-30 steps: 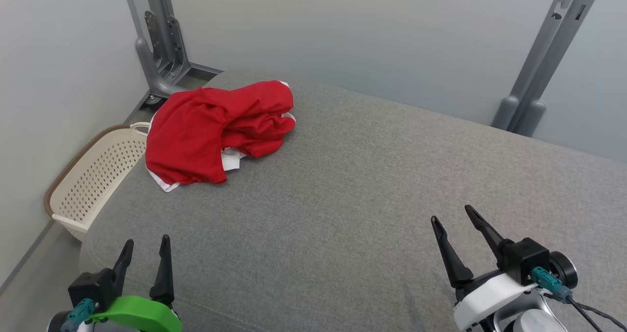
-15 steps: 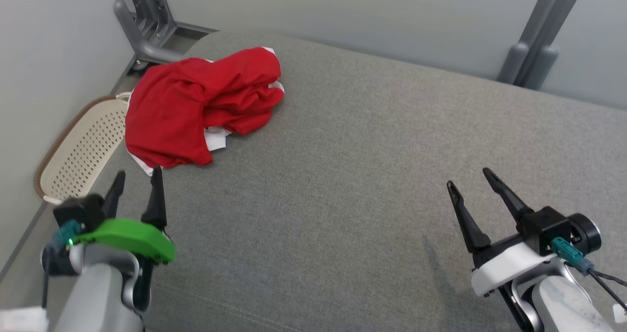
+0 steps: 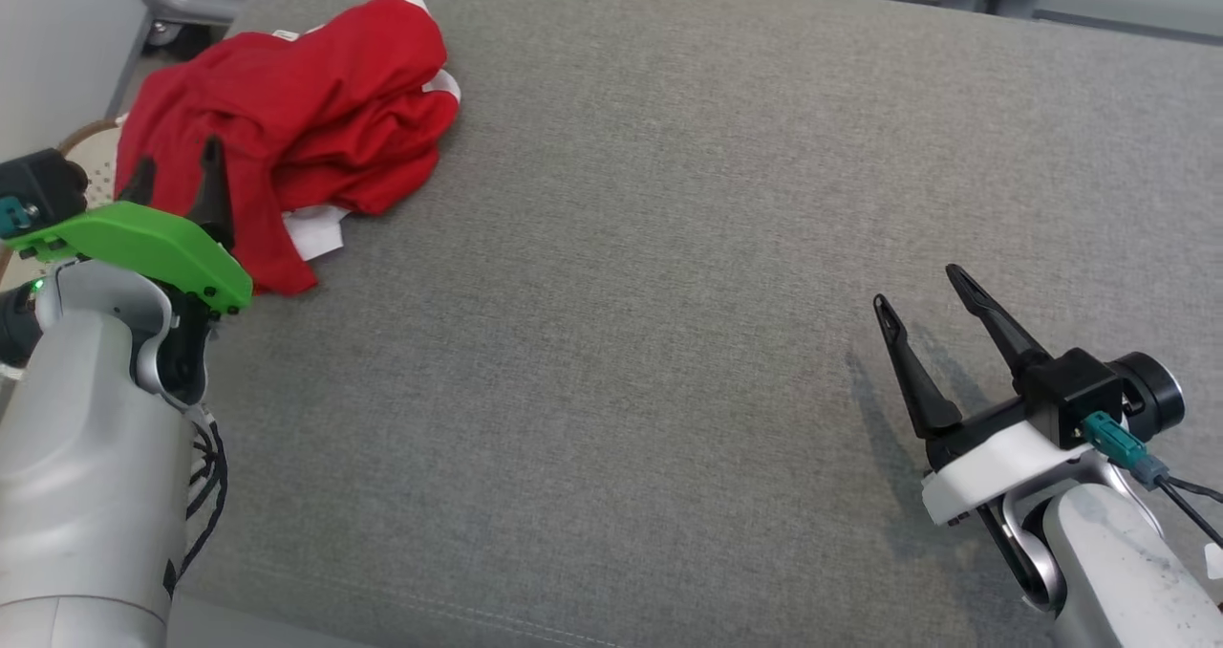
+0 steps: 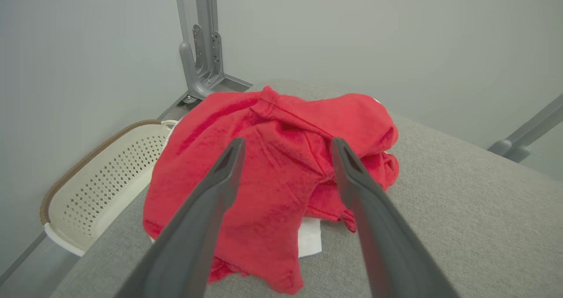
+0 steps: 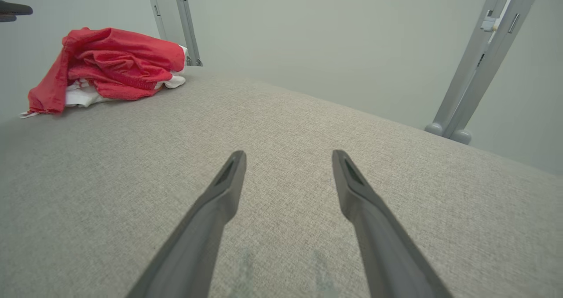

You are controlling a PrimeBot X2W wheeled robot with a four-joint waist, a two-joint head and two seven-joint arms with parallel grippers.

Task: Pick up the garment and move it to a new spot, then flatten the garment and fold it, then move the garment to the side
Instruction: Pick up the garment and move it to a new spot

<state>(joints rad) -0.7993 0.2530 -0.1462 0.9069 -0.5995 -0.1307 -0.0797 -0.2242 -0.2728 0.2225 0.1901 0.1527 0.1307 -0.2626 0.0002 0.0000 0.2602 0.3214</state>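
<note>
Lying in a crumpled heap at the far left corner of the grey fabric surface [image 3: 669, 247], the red garment [image 3: 306, 103] showed bits of white cloth at its near edge and at its far end. The left jaws stood wide apart and held nothing. In the head view the left arm [image 3: 86, 457], with its green cover [image 3: 143, 247], reached up along the left edge, and its two dark fingers [image 3: 210, 194] overlapped the near left part of the heap. In the left wrist view those fingers [image 4: 211, 210] framed the garment [image 4: 281, 166], with red cloth filling the gap between them and spreading past both tips; whether the tips touched the cloth could not be told. A cream perforated basket [image 4: 101, 175] with a brown rim sat off the left edge, beside the garment, and a grey metal frame post [image 4: 202, 47] rose against the pale wall [image 4: 396, 34] behind the corner. The right jaws were likewise spread wide and empty. The right arm [image 3: 1108, 552] sat near the right edge, with its fingers [image 3: 914, 371] above bare fabric, well apart from the garment. In the right wrist view these fingers [image 5: 211, 219] pointed across the surface [image 5: 286, 113] with nothing between them, and the garment [image 5: 110, 65] lay far off at the upper left.
</note>
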